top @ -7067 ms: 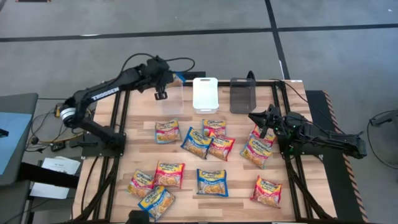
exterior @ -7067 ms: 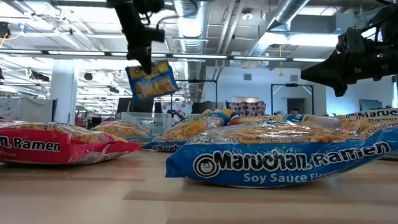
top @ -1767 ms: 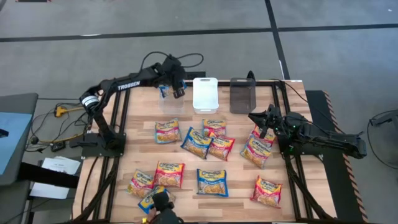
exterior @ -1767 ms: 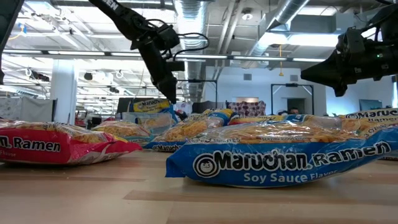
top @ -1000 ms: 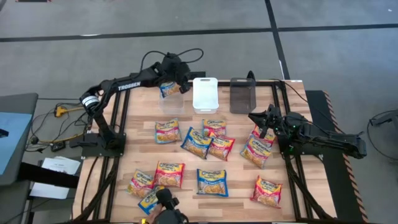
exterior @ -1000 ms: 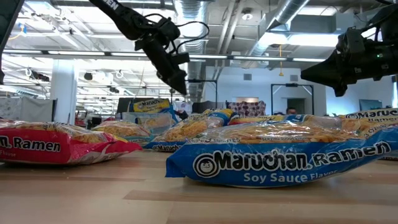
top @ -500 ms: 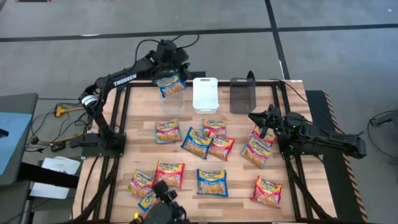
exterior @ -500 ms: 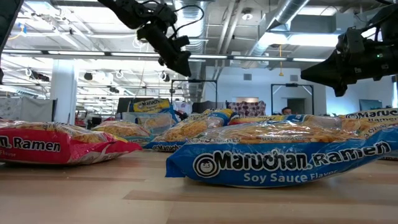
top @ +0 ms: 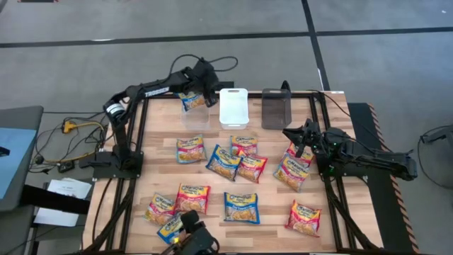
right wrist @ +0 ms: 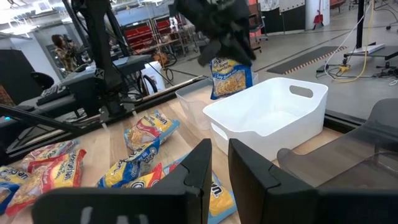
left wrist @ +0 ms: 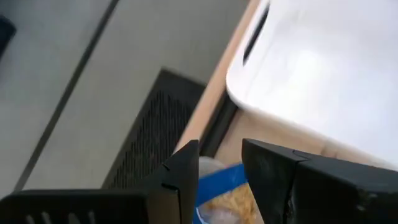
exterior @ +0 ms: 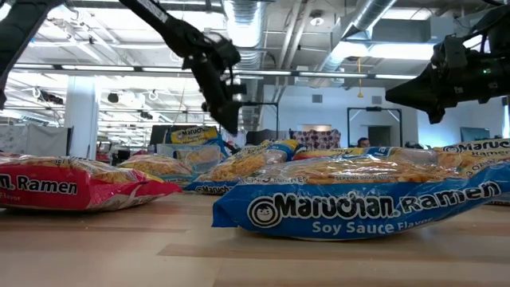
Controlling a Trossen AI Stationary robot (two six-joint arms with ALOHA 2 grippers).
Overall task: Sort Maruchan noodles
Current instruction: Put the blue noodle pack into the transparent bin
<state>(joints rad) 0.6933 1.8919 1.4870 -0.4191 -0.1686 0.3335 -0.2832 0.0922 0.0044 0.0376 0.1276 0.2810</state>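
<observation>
Our left gripper [top: 200, 88], fingers spread and empty, hangs just above the blue packet [top: 192, 100] standing in the clear bin [top: 196, 113] at far left. Our right gripper [top: 299, 138] waits parted, empty, above packets at right.

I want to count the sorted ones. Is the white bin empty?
Empty, as far as shown. The white bin has only bare white floor showing inside, with no packet; the high view agrees.
</observation>
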